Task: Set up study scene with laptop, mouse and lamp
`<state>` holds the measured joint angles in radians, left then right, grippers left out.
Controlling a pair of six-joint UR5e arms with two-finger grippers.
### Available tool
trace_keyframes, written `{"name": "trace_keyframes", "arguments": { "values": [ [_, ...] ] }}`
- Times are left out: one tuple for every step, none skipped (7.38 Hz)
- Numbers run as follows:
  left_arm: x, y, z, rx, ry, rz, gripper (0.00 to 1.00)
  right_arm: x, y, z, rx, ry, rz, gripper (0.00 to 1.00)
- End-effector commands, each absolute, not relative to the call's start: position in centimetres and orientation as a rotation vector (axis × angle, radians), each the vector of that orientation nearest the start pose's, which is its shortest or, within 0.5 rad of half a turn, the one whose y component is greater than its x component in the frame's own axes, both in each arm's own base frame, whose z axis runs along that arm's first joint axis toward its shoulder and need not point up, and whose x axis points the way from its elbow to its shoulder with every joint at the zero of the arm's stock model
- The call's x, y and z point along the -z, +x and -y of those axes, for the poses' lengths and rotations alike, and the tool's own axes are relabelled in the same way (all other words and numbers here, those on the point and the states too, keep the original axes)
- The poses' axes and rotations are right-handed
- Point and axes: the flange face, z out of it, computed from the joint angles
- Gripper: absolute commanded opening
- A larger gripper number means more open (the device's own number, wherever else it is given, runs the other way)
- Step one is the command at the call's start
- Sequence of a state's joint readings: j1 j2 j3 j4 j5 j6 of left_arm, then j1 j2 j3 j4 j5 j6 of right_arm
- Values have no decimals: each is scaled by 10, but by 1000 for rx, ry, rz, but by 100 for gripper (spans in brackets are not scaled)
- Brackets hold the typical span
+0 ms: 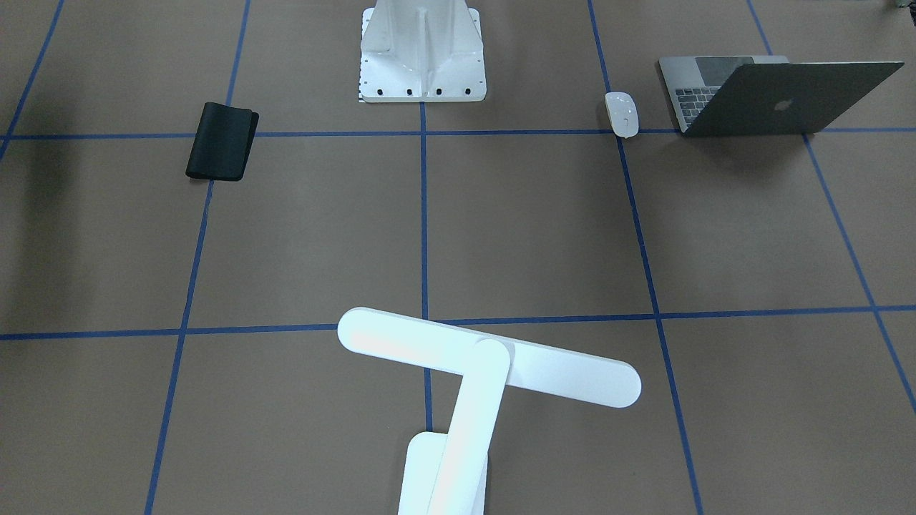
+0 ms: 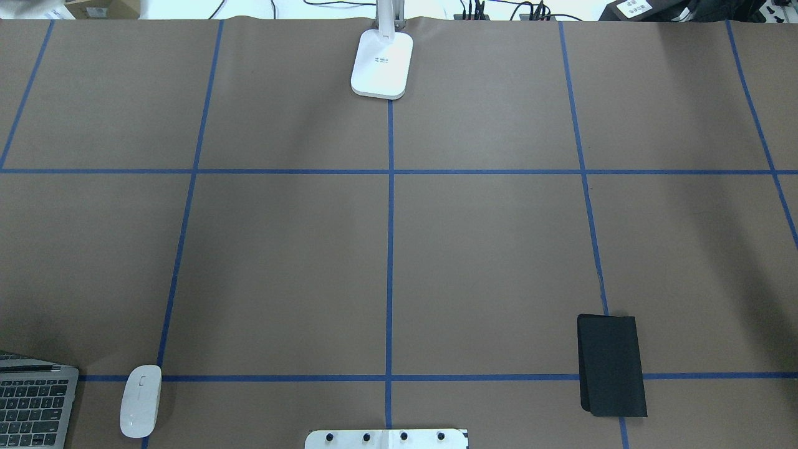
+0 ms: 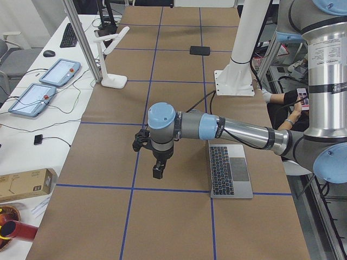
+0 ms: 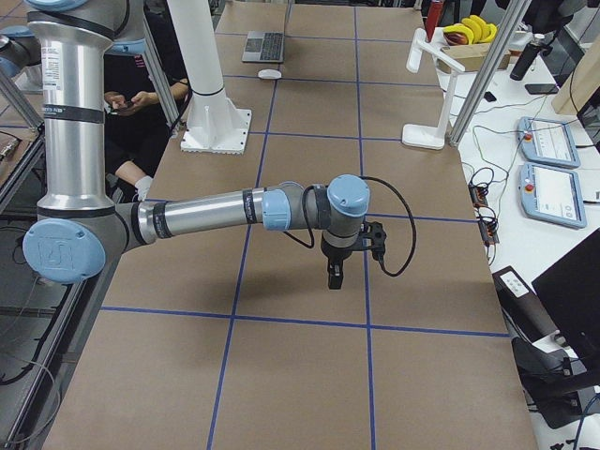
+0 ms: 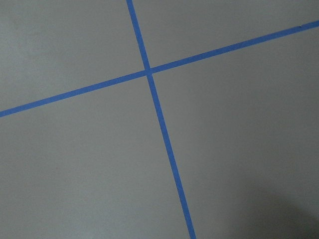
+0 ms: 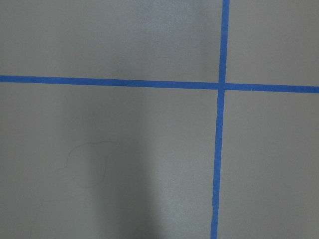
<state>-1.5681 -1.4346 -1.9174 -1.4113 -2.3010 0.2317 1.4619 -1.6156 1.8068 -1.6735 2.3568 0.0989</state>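
The grey laptop point(image 1: 780, 96) stands open at the near-left corner of the table point(image 2: 37, 405), keys towards the robot. The white mouse point(image 1: 621, 113) lies just beside it point(image 2: 141, 400). The white lamp point(image 1: 486, 365) stands upright at the far middle edge, its base point(image 2: 382, 62) flat on the table. My left gripper point(image 3: 157, 170) hangs above the table, left of the laptop point(image 3: 230, 170). My right gripper point(image 4: 335, 277) hangs over bare table, far from the lamp point(image 4: 436, 84). I cannot tell whether either is open or shut. Both wrist views show only brown table and blue tape.
A black mouse pad point(image 1: 223, 141) lies near the robot's right side point(image 2: 611, 365). The white ribbed pedestal point(image 1: 422, 54) stands at the robot's base point(image 4: 214, 122). Tablets and cables lie on a side bench point(image 3: 54, 73). A seated person point(image 3: 282, 100) is behind the robot.
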Motion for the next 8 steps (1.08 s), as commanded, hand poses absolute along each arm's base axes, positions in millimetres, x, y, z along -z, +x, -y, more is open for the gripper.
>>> {"name": "trace_keyframes", "arguments": {
  "values": [
    [-572, -66, 429, -241, 131, -722, 100, -566, 11, 479, 49, 17, 795, 100],
    [-575, -66, 428, -240, 122, -723, 100, -551, 6, 482, 70, 42, 798, 100],
    [-592, -66, 414, -234, 88, -727, 100, -533, -21, 485, 139, 57, 798, 100],
    [-601, -66, 402, -254, 79, -730, 100, -506, -51, 486, 218, 90, 796, 100],
    [-607, -68, 394, -313, 91, -730, 100, -482, -75, 487, 283, 123, 792, 100],
    [-606, -71, 392, -352, 107, -731, 100, -475, -80, 486, 299, 132, 796, 100],
    [-604, -72, 388, -408, 129, -730, 100, -456, -83, 479, 323, 169, 801, 100],
    [-596, -71, 389, -443, 164, -753, 100, -449, -103, 473, 370, 164, 813, 100]
  ]
}}
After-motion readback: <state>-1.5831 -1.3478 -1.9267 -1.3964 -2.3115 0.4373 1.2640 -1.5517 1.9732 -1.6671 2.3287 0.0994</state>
